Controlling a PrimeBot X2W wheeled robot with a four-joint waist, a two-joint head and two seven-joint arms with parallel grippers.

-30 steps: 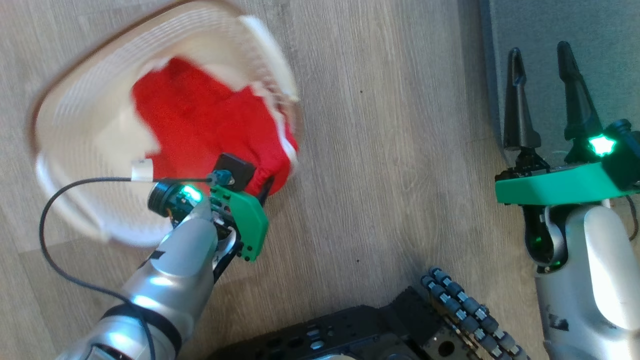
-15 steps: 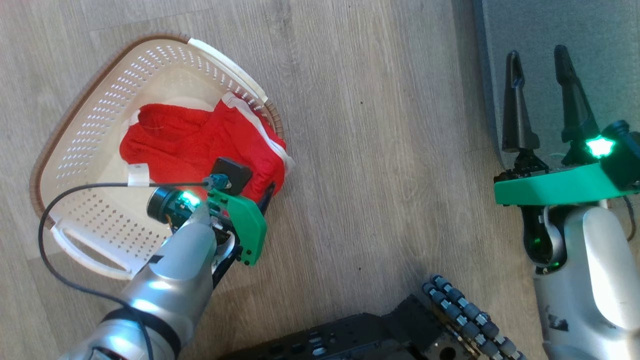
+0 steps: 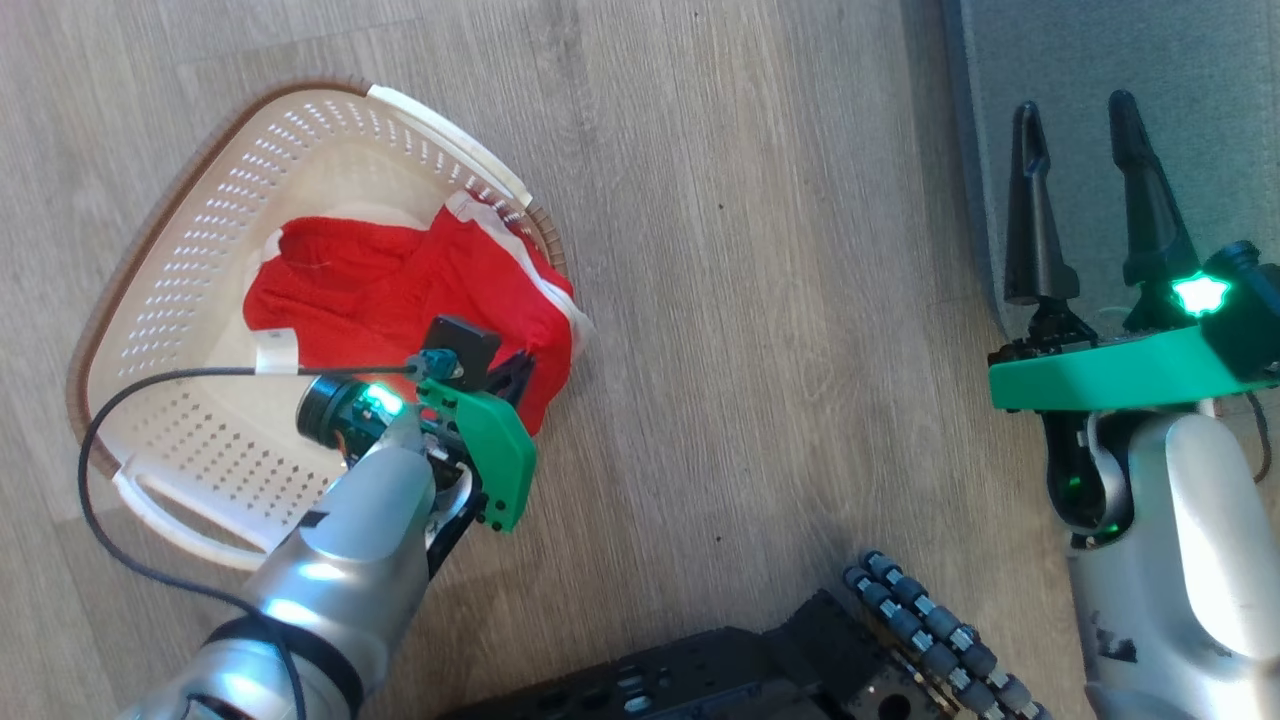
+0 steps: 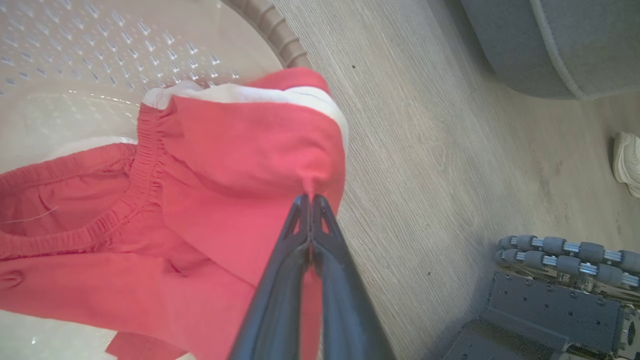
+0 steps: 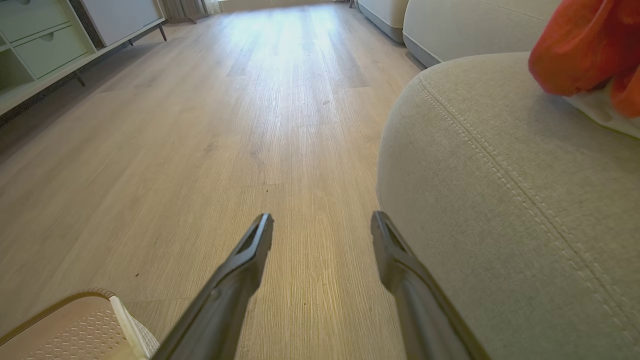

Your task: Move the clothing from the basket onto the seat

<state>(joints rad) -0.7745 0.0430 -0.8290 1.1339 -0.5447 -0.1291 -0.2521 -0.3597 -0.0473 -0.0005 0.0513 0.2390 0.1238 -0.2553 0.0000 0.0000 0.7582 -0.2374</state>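
The left gripper (image 4: 310, 200) is pinched on a thin fold of clothing (image 3: 400, 290) draped over the 3 o'clock rim of the basket (image 3: 190, 260). Such a small bite likely wants a slow, high lift before swinging to the seat (image 3: 1100, 60) at 2 o'clock. The right gripper (image 3: 1075, 105) hangs spread, empty.

Wide strip of bare wood floor (image 3: 760, 300) left open between basket (image 3: 170, 300) and seat (image 3: 1100, 60); free passage offered there. Near end of strip bounded by robot base (image 3: 700, 670) with roller wheels. Basket's seat-side rim overhung by clothing (image 3: 400, 290). Seat top partly taken by red garment (image 5: 580, 45). Shoe (image 4: 627, 160) seen on floor near seat.
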